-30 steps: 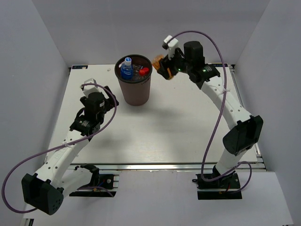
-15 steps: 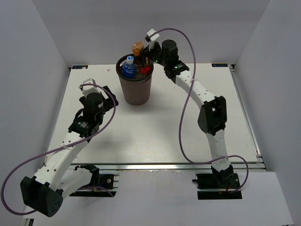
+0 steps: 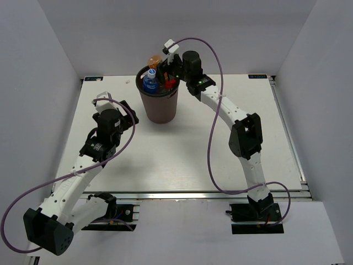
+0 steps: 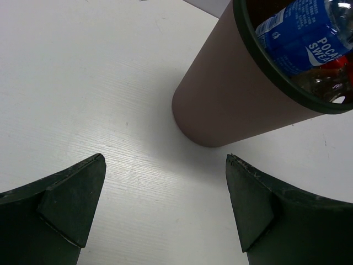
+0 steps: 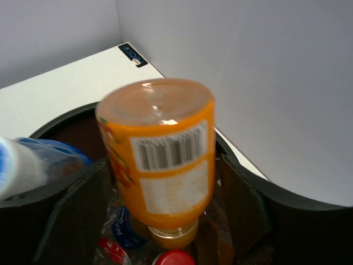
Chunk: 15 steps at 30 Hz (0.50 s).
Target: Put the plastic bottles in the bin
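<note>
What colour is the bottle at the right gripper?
Orange bottle, white barcode panel; clearest in the right wrist view.

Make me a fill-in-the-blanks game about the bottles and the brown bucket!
1. The bottle between the right gripper's jaws is ____ in colour.
2. Its neck points ____, into the bin.
3. The bottle with the white cap sticking out of the bin has a ____ label.
4. The left gripper's jaws are ____ and hold nothing.

Missing words: orange, down, blue, open.
</note>
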Motion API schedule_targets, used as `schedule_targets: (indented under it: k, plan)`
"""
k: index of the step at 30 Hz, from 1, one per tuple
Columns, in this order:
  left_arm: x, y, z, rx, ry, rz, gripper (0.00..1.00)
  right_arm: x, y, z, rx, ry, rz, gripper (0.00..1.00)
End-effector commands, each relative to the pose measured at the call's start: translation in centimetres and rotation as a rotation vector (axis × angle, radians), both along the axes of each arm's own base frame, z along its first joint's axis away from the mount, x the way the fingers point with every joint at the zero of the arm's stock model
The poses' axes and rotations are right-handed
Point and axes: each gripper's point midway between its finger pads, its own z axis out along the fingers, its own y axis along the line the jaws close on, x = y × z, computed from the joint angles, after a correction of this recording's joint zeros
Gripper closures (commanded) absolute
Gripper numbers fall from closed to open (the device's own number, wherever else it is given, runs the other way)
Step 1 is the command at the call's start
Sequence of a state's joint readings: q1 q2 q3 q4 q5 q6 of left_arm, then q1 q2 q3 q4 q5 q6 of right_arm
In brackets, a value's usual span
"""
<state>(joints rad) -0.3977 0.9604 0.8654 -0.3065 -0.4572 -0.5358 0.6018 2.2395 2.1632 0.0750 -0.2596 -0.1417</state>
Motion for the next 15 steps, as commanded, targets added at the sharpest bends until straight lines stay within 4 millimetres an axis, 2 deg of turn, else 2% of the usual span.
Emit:
schedule_targets:
  k: [1,3,11,15]
  plan:
    - [0.2,-0.2,1.8,-0.013,-0.040,-0.011,0.02,-0.5,-1.1,4.3,0.035,-0.066,-0.027,0.18]
    - [0.1,-0.2,1.8,-0.014,-0.040,-0.010,0.02,-0.6,-1.0,4.1,0.039,-0.065,-0.027,0.11]
    - [0.0,-0.2,1.8,-0.018,-0.042,-0.012,0.02,-1.5,-1.0,5.7,0.071,-0.082,0.004,0.11]
    - [0.0,-0.3,1.9,-0.020,-0.043,-0.015,0.02,-2.2,-1.3,8.2,0.114,-0.104,0.008,0.11]
